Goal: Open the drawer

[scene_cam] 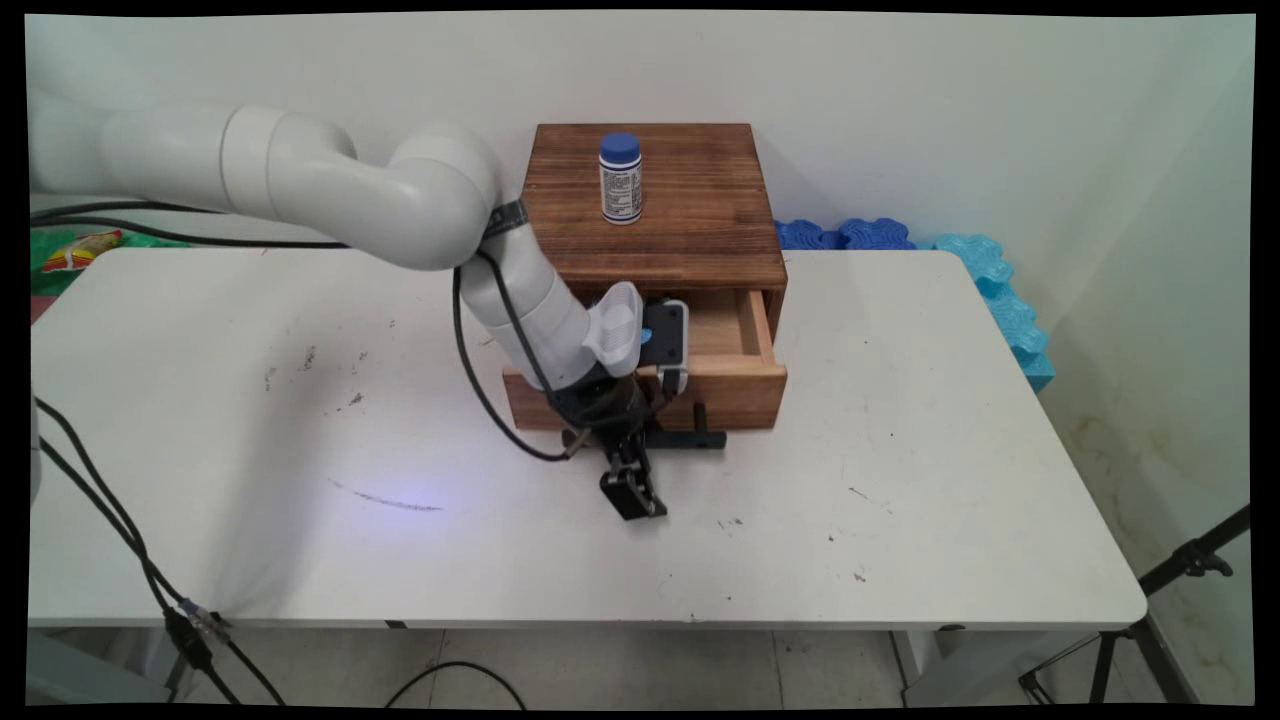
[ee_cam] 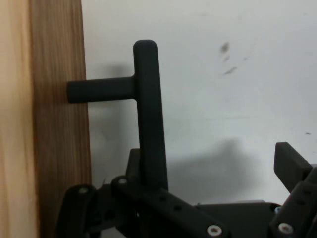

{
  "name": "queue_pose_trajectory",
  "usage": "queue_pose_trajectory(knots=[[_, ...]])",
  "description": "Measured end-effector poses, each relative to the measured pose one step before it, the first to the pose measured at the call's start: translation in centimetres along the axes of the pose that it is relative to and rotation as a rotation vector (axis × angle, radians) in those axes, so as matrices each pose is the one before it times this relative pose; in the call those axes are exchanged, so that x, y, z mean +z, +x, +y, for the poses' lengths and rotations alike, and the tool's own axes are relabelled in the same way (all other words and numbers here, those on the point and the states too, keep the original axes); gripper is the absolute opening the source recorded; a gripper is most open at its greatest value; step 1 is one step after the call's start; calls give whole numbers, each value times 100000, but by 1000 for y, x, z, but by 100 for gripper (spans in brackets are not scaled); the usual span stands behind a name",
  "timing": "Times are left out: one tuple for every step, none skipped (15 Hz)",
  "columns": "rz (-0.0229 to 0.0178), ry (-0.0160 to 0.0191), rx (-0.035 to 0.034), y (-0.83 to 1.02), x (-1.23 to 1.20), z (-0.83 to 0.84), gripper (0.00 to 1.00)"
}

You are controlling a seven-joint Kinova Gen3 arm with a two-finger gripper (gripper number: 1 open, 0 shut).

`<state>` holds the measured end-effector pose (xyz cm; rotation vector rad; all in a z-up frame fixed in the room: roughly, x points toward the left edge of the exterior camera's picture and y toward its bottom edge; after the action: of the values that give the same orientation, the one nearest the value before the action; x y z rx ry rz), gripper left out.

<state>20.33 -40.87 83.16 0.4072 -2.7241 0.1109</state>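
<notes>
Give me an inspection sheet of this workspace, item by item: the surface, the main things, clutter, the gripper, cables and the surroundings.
Surface: white table, dark scuff marks on its left half.
Main things: wooden drawer box; its drawer pulled open, black T-shaped handle on the front; white bottle with blue cap upright on top.
Clutter: nothing seen.
Gripper: gripper open, low in front of the drawer, by the handle.
Cables: black cables hang from the arm.
Surroundings: blue foam pieces behind the table; tripod at lower right.
</notes>
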Motion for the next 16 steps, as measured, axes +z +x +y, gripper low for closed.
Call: queue_pose_trajectory(knots=[[33, -228, 214, -20, -91, 579, 100], [27, -130, 178, -11, -62, 382, 100], [85, -196, 293, 7, -95, 600, 100], [109, -204, 303, 3, -118, 702, 100], [42, -141, 283, 20, -93, 602, 100], [47, -167, 318, 43, -111, 702, 100], [39, -146, 277, 35, -112, 687, 100], [-12, -82, 239, 25, -101, 590, 100], [-29, -44, 140, 13, -64, 374, 100], [-70, -96, 224, 10, -109, 652, 100], [-47, -91, 103, 2, -99, 551, 100], [-30, -97, 128, 16, -109, 608, 100], [-9, -94, 104, 22, -90, 500, 100], [18, -109, 130, 39, -99, 546, 100], [56, -85, 77, 33, -114, 521, 100], [38, -117, 85, 37, -110, 488, 100]])
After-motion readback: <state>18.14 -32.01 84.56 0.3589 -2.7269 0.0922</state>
